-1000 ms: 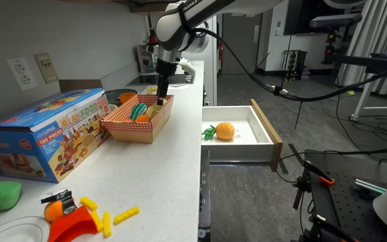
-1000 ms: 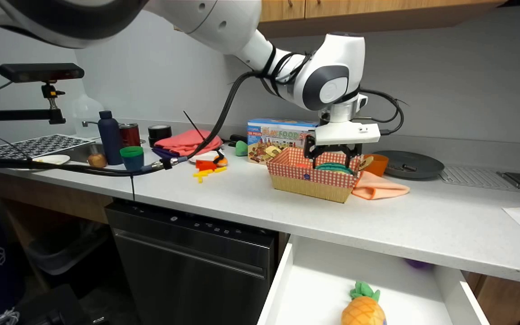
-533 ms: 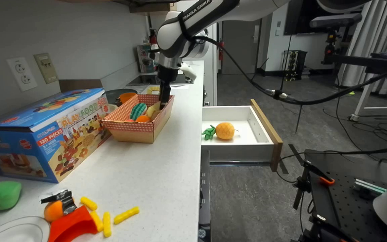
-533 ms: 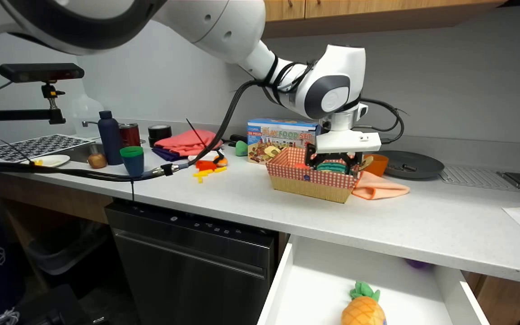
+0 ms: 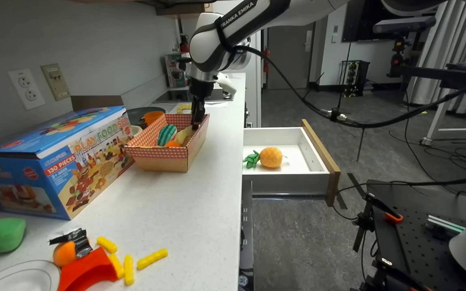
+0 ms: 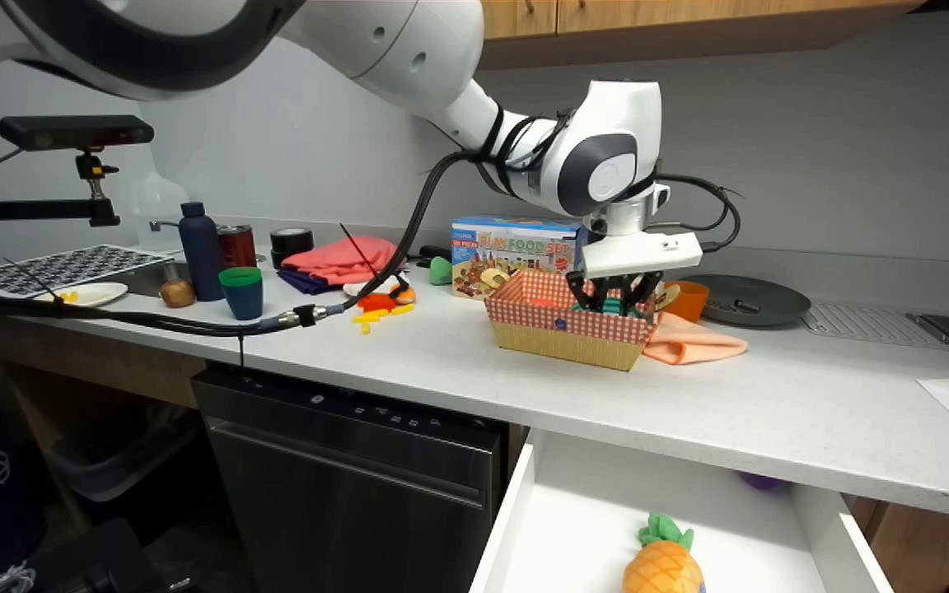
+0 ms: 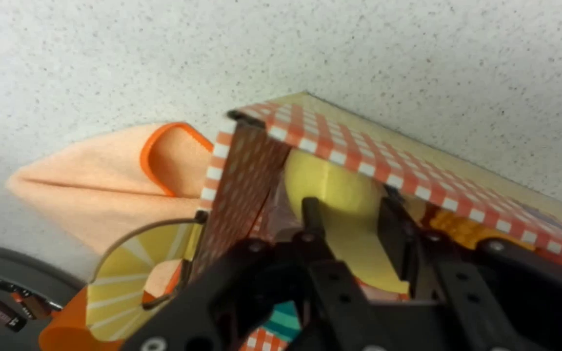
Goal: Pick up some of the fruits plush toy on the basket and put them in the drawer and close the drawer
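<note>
Straddling a yellow plush fruit [image 7: 329, 183] inside one corner of the basket [image 5: 158, 159], my gripper [image 7: 351, 201] may be grasping it; I can't tell. A plush pineapple [image 5: 270, 157] lies in the open drawer [image 5: 291, 185]; this transfer and closing seemingly remain.

White speckled counter [image 6: 441, 362]: basket [image 6: 565, 344], play-food box [image 6: 511, 247], peach cloth [image 6: 693, 339], dark pan [image 6: 775, 302].

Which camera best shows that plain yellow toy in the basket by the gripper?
The wrist view: the yellow toy looks large, though the gripper covers some. An exterior view shows what seems part of it, small, near the green striped toy; in an exterior view I can't make it out behind the basket wall.
</note>
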